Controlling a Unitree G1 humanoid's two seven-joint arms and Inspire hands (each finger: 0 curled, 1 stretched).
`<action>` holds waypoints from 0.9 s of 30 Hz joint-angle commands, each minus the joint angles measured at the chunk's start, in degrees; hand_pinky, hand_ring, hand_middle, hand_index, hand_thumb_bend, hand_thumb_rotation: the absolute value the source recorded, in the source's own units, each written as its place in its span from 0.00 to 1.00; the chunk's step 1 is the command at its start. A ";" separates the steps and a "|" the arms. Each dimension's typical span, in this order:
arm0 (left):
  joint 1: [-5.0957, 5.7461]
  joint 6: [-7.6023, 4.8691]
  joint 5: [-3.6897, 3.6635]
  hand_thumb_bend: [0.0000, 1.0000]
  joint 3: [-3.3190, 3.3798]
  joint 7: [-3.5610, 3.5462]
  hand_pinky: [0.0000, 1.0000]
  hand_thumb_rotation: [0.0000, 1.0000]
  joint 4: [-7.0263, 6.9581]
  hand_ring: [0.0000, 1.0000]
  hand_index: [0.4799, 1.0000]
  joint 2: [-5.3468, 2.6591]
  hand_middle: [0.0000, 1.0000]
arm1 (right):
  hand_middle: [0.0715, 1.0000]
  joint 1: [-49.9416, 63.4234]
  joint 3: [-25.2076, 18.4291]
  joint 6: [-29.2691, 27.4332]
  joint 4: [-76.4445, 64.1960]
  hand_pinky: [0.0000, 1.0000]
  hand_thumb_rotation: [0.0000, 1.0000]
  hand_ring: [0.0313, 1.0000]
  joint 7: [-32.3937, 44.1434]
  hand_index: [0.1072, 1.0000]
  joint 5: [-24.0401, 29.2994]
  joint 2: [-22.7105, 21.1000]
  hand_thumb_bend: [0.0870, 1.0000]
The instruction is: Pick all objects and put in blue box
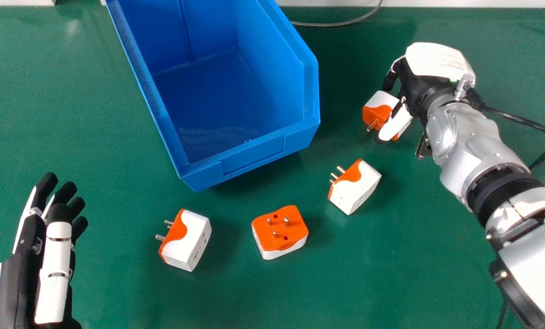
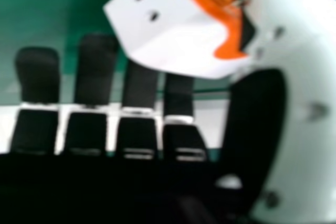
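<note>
I have my right hand (image 1: 439,61) to the right of the big blue box (image 1: 256,157), over the green bench (image 1: 94,132). My right fingers (image 2: 38,74) are part open and a little bent. A white and orange plug (image 1: 376,114) sits in the gap between them and my thumb (image 1: 395,124). My thumb goes across part of it. I can't tell if I have a tight hold on it. Its metal pins stick out from the orange side.

Three more plugs like it are on the bench, on my side of the box. The left plug (image 1: 189,240) lies on its side with its pins to the left. The middle plug (image 1: 280,228) has its orange side and its pins up. The right plug (image 1: 355,187) is tilted, and its pins aim at the box. They are all apart from each other.

My left hand (image 1: 37,256) is at the left edge of the head view, well apart from the plugs. Its fingers are mostly open and a little bent, with no plug in them. A gray cord (image 1: 345,23) runs behind the box.
</note>
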 commanded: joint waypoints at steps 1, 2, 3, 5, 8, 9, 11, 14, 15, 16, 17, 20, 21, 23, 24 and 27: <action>0.68 -0.42 -0.68 0.44 0.32 -0.22 0.91 0.73 -1.69 0.90 0.84 0.22 0.91 | 0.48 -0.94 0.23 -0.19 -0.98 0.29 0.01 0.40 -1.86 0.60 -0.78 -1.13 0.49; 0.74 -0.32 -0.65 0.44 0.33 -0.20 0.91 0.73 -1.75 0.90 0.84 0.24 0.91 | 0.48 -1.00 -0.31 0.18 -0.98 0.29 0.01 0.41 -1.80 0.58 -0.37 -0.89 0.48; 0.80 -0.29 -0.63 0.44 0.33 -0.20 0.91 0.73 -1.78 0.90 0.84 0.26 0.91 | 0.48 -1.11 -0.77 0.45 -0.92 0.29 0.01 0.41 -1.47 0.58 0.04 -0.72 0.48; 0.81 -0.41 -0.77 0.44 0.35 -0.22 0.91 0.73 -1.77 0.90 0.85 0.17 0.91 | 0.47 -0.80 -1.28 -0.42 -1.17 0.30 0.01 0.41 -2.29 0.57 0.36 -0.80 0.47; 0.85 -0.44 -0.82 0.45 0.33 -0.01 0.91 0.72 -1.87 0.90 0.85 -0.04 0.91 | 0.48 -0.39 -2.92 -1.37 -1.34 0.31 0.01 0.43 -2.93 0.54 1.77 -0.69 0.46; 0.85 -0.42 -0.77 0.45 0.34 0.06 0.90 0.72 -1.84 0.89 0.85 -0.06 0.91 | 0.47 -0.27 -2.83 -1.69 -1.32 0.31 0.00 0.43 -3.46 0.54 1.58 -0.75 0.46; 0.88 -0.53 -0.79 0.45 0.32 -0.07 0.90 0.72 -1.80 0.89 0.85 0.00 0.91 | 0.47 -0.09 -2.73 -2.25 -1.33 0.31 0.00 0.43 -4.38 0.54 1.32 -0.84 0.45; 1.13 -0.39 -0.31 0.45 0.16 0.22 0.89 0.72 -2.35 0.89 0.84 -0.08 0.91 | 0.48 0.01 -2.44 -2.81 -1.48 0.31 0.00 0.43 -4.70 0.53 0.97 -1.05 0.45; 1.20 -0.27 -0.10 0.44 0.14 0.37 0.89 0.72 -2.50 0.89 0.84 -0.07 0.91 | 0.48 -0.13 -0.95 -2.47 -1.35 0.31 0.00 0.44 -5.16 0.53 -0.65 -1.23 0.45; 1.17 -0.27 -0.23 0.44 0.19 0.24 0.89 0.72 -2.42 0.89 0.84 0.02 0.91 | 0.48 -0.23 -0.13 -1.98 -1.23 0.31 0.00 0.44 -5.70 0.53 -1.60 -1.21 0.45; 1.10 -0.27 -0.39 0.44 0.25 0.16 0.89 0.72 -2.28 0.89 0.84 0.06 0.91 | 0.48 -0.34 -0.03 -1.40 -1.11 0.31 0.00 0.44 -5.91 0.53 -1.82 -1.02 0.45; 1.00 -0.01 -1.01 0.45 0.28 0.02 0.89 0.72 -2.23 0.89 0.84 0.00 0.91 | 0.47 -0.40 -1.17 -1.78 -1.09 0.32 0.00 0.44 -5.58 0.52 -0.28 -0.89 0.44; 0.98 0.08 -1.03 0.45 0.26 0.07 0.89 0.72 -2.30 0.89 0.84 0.00 0.91 | 0.47 -0.38 -1.57 -2.06 -1.11 0.32 0.00 0.44 -5.36 0.52 0.26 -0.92 0.44; 0.89 0.09 -1.09 0.45 0.28 0.03 0.89 0.72 -2.23 0.89 0.84 0.04 0.91 | 0.47 -0.36 -0.88 -2.42 -1.04 0.32 0.00 0.44 -5.53 0.52 -0.48 -1.19 0.44; 0.83 0.04 -0.96 0.46 0.31 0.10 0.89 0.72 -2.18 0.89 0.84 0.04 0.91 | 0.47 -0.23 -1.29 -2.68 -1.21 0.31 0.00 0.44 -5.69 0.52 -0.14 -1.22 0.44; 0.79 0.12 -0.72 0.45 0.32 0.21 0.89 0.72 -2.32 0.89 0.84 0.06 0.91 | 0.47 -0.35 0.25 -1.99 -1.05 0.31 0.00 0.44 -6.49 0.52 -1.96 -1.33 0.44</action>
